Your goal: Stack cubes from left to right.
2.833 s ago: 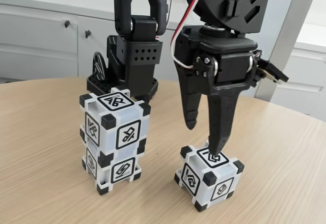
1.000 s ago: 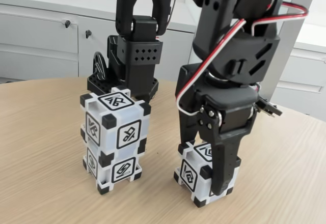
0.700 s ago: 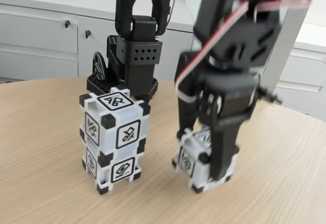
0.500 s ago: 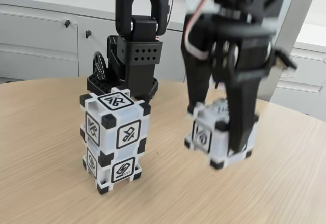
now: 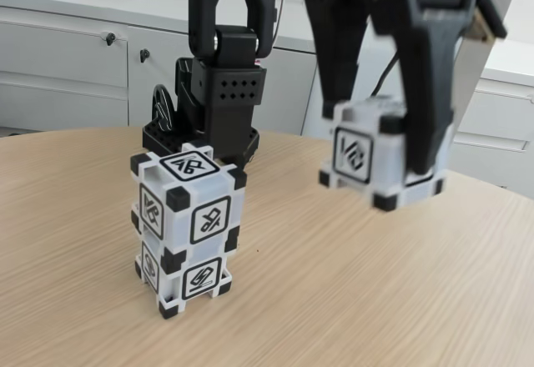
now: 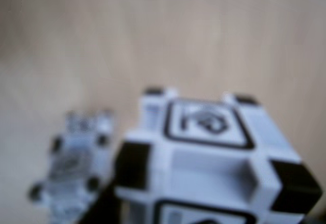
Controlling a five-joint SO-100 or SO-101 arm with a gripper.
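Near: two translucent white plastic cubes with black corners (image 5: 188,229) stacked on the pale wood surface (image 5: 334,300) | mid: black two-finger tool (image 5: 384,146) clamps a third matching cube (image 5: 380,154) in the air (blurred, apparently level) | far: white cabinets (image 5: 67,58).

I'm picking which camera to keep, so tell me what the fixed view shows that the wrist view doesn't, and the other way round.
Fixed view alone: the gripper clamping the raised cube clear of the table, the arm's base, and white cabinets behind. Wrist view alone: the held cube's top glyph from above, close and blurred. Both: the held cube and the two-cube stack, seen small and blurred at lower left in the wrist view.
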